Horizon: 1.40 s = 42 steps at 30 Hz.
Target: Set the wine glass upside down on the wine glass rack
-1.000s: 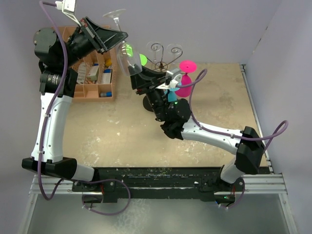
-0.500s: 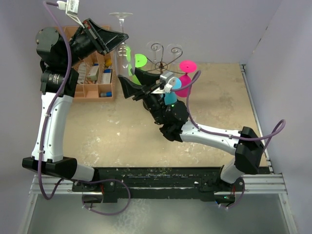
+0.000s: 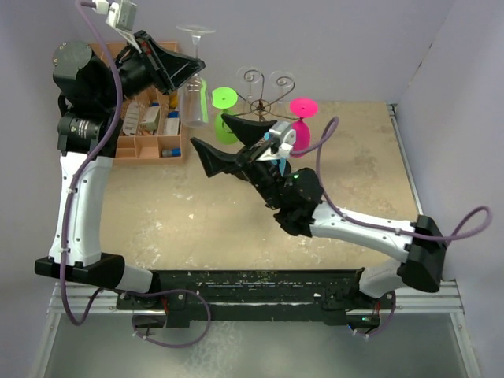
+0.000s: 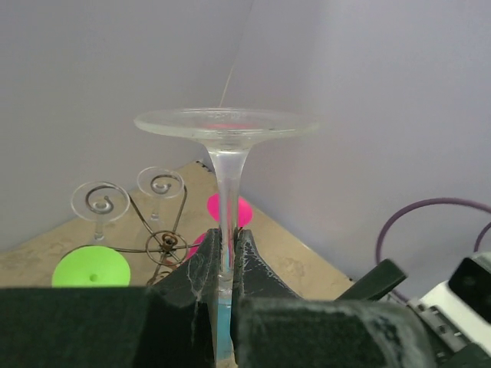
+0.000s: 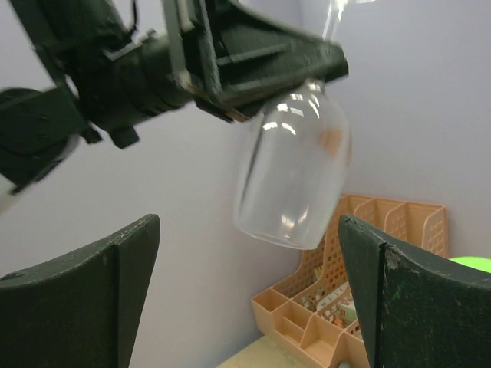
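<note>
Left wrist view: my left gripper (image 4: 222, 264) pinches clear stemmed wine glass (image 4: 226, 126) by stem, foot up for hanging; right gripper (image 5: 245, 284) gapes wide near bowl; dark-brown wire scroll rack (image 3: 264, 96) near.

Tan, sandy table (image 3: 197, 228), scuffed with pale white smears, edged at the near side by a dark rail (image 3: 260, 281). At back left, standing on it, a peach slotted organizer (image 3: 150, 148) with small packets and bottles in its compartments. Just right of that, near back centre, the wine glass rack (image 3: 264, 102), thin dark wire with curled scrolls, foot partly in sight in the top view.
</note>
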### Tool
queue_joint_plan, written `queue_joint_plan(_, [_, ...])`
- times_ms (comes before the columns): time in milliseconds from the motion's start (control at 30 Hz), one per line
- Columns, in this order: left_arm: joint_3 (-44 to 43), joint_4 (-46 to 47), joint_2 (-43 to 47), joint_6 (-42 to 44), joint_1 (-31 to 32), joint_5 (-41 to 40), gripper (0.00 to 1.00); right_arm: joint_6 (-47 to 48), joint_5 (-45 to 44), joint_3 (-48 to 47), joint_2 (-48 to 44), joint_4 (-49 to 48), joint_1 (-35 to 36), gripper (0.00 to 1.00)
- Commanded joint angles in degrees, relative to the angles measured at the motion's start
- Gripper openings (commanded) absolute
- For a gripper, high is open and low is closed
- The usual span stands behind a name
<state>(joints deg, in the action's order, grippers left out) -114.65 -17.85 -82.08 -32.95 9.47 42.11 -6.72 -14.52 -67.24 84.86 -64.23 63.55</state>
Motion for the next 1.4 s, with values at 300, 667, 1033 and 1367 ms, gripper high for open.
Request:
queue_joint_plan(300, [8.5, -7.1, 10.1, 19.8, 0.1, 6.1, 0.00, 3.5, 7.4, 8.9, -27.3, 24.2, 0.3, 1.00])
queue_joint_plan(667, [32.8, 4.2, 22.6, 13.0, 1.2, 20.0, 0.00, 6.0, -2.0, 13.4, -36.6, 27.4, 0.3, 1.00])
queue_joint_plan(1033, [50.8, 24.9, 22.9, 13.1, 9.2, 5.9, 0.00, 5.4, -2.9, 10.6, -34.4, 32.6, 0.3, 1.00])
queue_joint_plan(1367, [63.2, 38.3, 31.7, 17.9, 10.6, -6.3, 0.00, 4.8, -4.6, 4.1, -31.7, 37.6, 0.3, 1.00])
